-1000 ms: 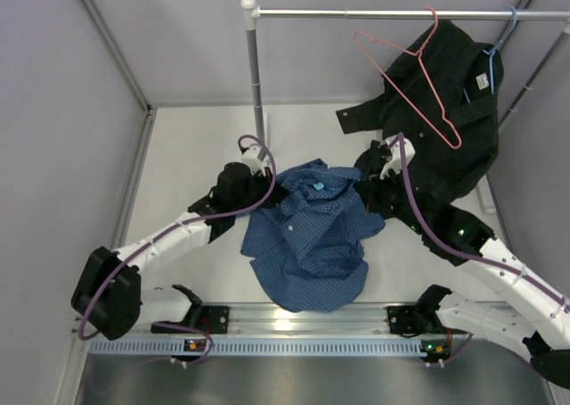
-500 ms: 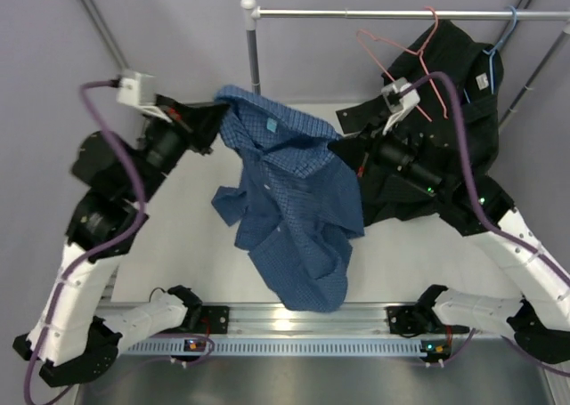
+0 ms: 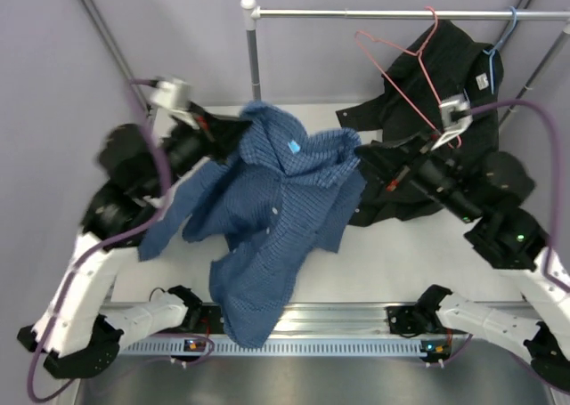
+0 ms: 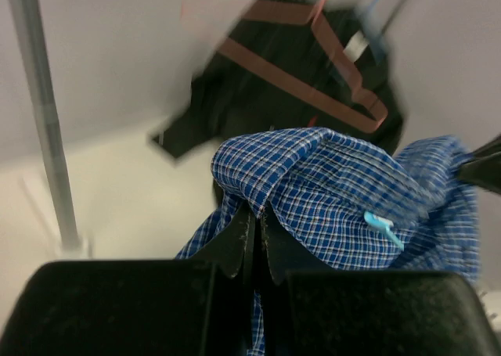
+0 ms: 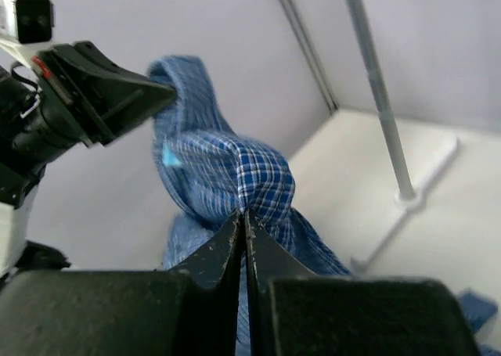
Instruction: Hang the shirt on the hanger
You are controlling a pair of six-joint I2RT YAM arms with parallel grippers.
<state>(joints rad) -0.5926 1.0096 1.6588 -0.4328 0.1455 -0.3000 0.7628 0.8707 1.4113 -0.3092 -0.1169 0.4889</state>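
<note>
The blue checked shirt (image 3: 272,209) hangs in the air between my two arms, its tail drooping toward the near rail. My left gripper (image 3: 239,125) is shut on the collar's left end; the checked fabric (image 4: 329,192) bunches just past its tips (image 4: 258,212). My right gripper (image 3: 361,152) is shut on the shirt's right shoulder, a fold of the cloth (image 5: 258,176) pinched at its tips (image 5: 243,215). The pink-red wire hanger (image 3: 414,76) hangs by its hook from the rail at back right, apart from the shirt; in the left wrist view the hanger (image 4: 313,82) is blurred.
A black shirt (image 3: 445,120) on a light blue hanger (image 3: 504,33) hangs from the metal rail (image 3: 392,14) behind the pink hanger. The rail's upright post (image 3: 255,67) stands at the back centre. Grey walls close in both sides.
Both arms lifted the shirt off the table and held it up between them. The shirt has since shifted forward and left, and the right gripper has drawn back to the right.
</note>
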